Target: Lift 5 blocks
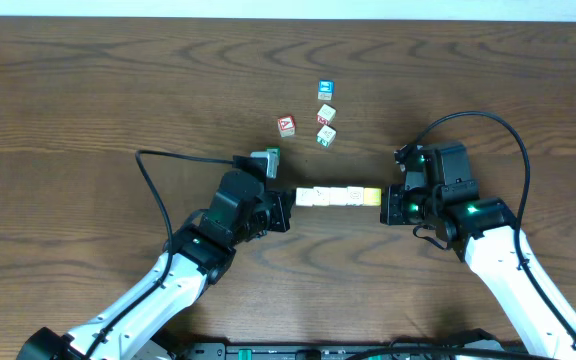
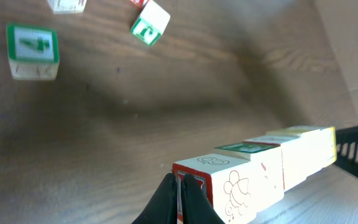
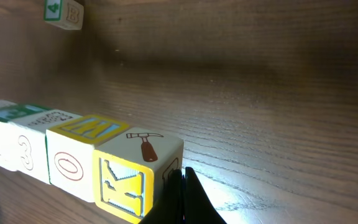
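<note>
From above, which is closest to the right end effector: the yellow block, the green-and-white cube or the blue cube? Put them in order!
1. Yellow block: right against the right end effector, on its left in the overhead view.
2. Green-and-white cube: farther up the table, toward the middle.
3. Blue cube: straight beyond the green-and-white one, farthest up.

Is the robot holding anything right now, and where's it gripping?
The row of blocks, squeezed by its two ends: left gripper against one end, right gripper against the yellow block. Each gripper's own fingers are shut.
</note>
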You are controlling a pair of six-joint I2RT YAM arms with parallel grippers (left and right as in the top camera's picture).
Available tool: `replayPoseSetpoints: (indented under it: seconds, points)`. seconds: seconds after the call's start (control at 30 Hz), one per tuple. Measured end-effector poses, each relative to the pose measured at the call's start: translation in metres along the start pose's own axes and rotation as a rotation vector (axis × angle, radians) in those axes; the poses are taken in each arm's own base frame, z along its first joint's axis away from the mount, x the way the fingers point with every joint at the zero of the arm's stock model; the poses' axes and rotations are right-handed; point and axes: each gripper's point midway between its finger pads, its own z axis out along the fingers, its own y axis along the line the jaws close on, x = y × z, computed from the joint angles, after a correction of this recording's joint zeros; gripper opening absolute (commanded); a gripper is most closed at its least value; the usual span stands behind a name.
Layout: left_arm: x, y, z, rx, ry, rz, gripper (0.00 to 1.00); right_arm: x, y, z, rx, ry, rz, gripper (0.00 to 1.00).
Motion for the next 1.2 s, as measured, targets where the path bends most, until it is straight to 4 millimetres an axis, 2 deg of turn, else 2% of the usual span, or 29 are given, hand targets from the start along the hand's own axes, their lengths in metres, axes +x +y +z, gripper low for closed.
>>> replayPoseSetpoints:
  seconds: [0.67,1.2]
  points:
    - [0.012,0.006,0.0,-0.019,0.053,-0.022,0.07,0.003,0.002,0.0,-0.01,0.015,-0.005,0.01]
    - [0.014,0.006,0.0,-0.023,0.058,-0.046,0.07,0.004,0.001,0.003,-0.007,0.03,0.0,0.01]
